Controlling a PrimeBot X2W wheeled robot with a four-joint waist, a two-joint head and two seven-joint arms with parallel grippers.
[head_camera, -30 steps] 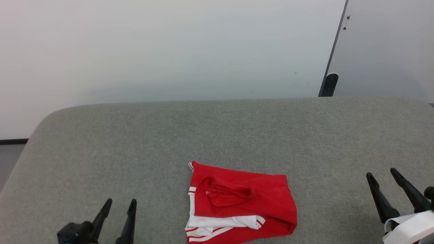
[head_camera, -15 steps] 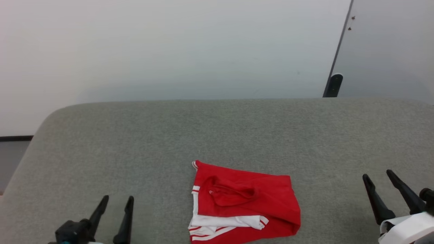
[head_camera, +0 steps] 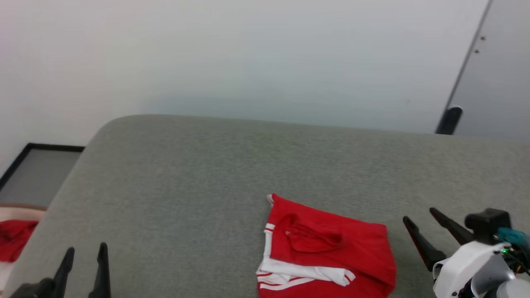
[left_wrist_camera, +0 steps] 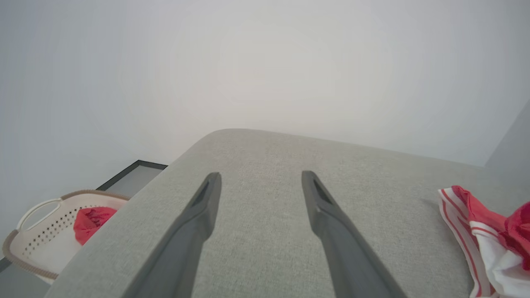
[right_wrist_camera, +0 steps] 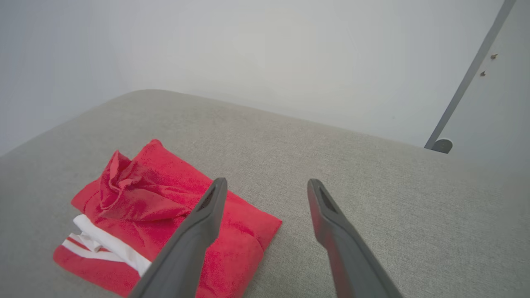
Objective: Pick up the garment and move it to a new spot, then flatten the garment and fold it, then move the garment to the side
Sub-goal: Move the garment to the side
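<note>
folded red garment [head_camera: 331, 252] with white striped sleeve showing.

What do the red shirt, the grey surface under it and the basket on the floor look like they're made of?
The shirt looks like soft matte knit cloth, probably jersey: it folds and wrinkles limply, with no shine. The grey surface seems to be woven upholstery fabric over padding: fine weave, rounded edge. The basket is likely moulded plastic: smooth cream wall with rows of small holes.
</note>
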